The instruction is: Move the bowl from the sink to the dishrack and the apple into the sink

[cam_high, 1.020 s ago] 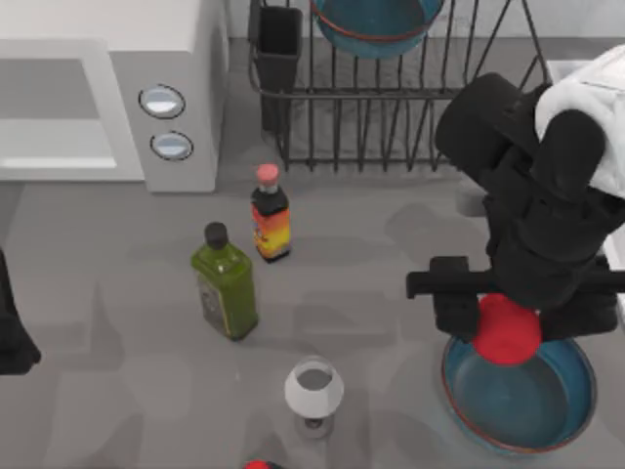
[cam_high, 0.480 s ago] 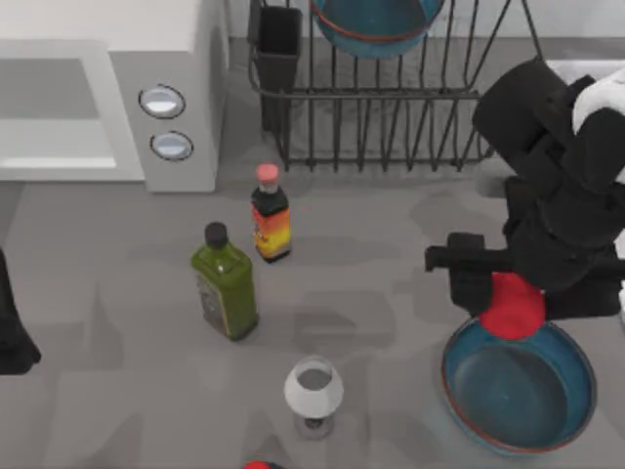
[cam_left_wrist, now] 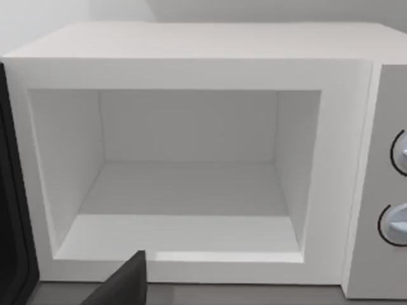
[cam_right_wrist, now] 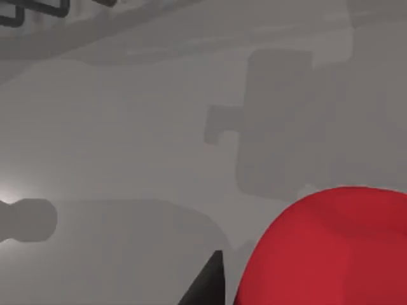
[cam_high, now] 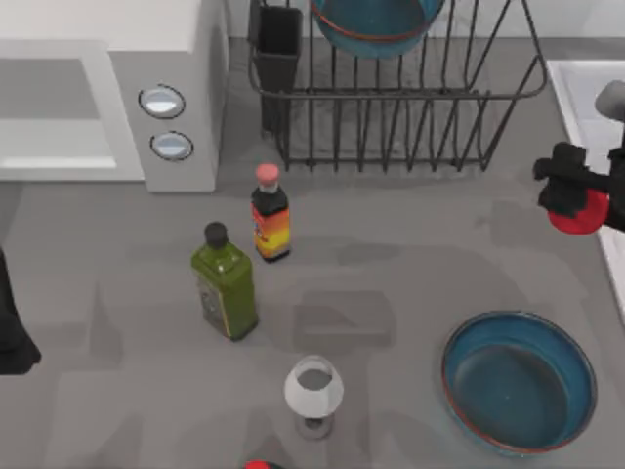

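Note:
My right gripper is shut on the red apple at the table's right edge, level with the left rim of the white sink. The right wrist view shows the apple close up over the grey tabletop, beside a dark fingertip. One teal bowl with a rust-red rim stands in the black wire dishrack at the back. A look-alike bowl sits upright on the table at the front right. My left arm is parked at the left edge.
A white microwave stands at the back left, and the left wrist view looks into its open cavity. A red-capped sauce bottle, a green bottle and a white goblet stand mid-table. The rack's black utensil cup is at its left corner.
My right arm has carried the apple from above the front-right bowl to the right and back, up to the sink's rim. Most of that arm has left the top view.

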{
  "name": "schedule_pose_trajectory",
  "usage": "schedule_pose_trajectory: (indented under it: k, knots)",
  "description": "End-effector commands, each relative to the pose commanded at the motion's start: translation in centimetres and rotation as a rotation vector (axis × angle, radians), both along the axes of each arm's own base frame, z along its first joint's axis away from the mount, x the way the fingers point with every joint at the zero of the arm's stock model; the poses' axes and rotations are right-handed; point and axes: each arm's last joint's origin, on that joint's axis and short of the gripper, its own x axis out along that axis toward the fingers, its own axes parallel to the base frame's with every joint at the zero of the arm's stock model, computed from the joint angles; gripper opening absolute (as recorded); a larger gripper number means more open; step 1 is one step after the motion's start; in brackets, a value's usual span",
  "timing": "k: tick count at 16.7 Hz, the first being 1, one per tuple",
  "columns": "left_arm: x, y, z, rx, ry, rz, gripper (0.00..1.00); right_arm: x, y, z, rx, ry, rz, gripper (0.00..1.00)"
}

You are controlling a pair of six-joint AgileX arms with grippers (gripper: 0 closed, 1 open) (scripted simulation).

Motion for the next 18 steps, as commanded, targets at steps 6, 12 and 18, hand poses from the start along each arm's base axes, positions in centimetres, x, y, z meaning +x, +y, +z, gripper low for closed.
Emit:
schedule_pose_trajectory:
  k: [6,12,18]
  knots:
    - [0.0,0.0,0.0,0.0,0.0,0.0,1.0,0.3,-10.1,0.2,-0.026,-0.489,-0.091,0.0]
    - [0.0,0.0,0.0,0.0,0.0,0.0,1.0,-2.6,-17.0,2.0,-0.226,-0.908,-0.123,0.0]
    - [0.0,0.0,0.0,0.0,0.0,0.0,1.0,-4.5,-19.0,2.7,-0.34,-1.046,-0.121,0.0]
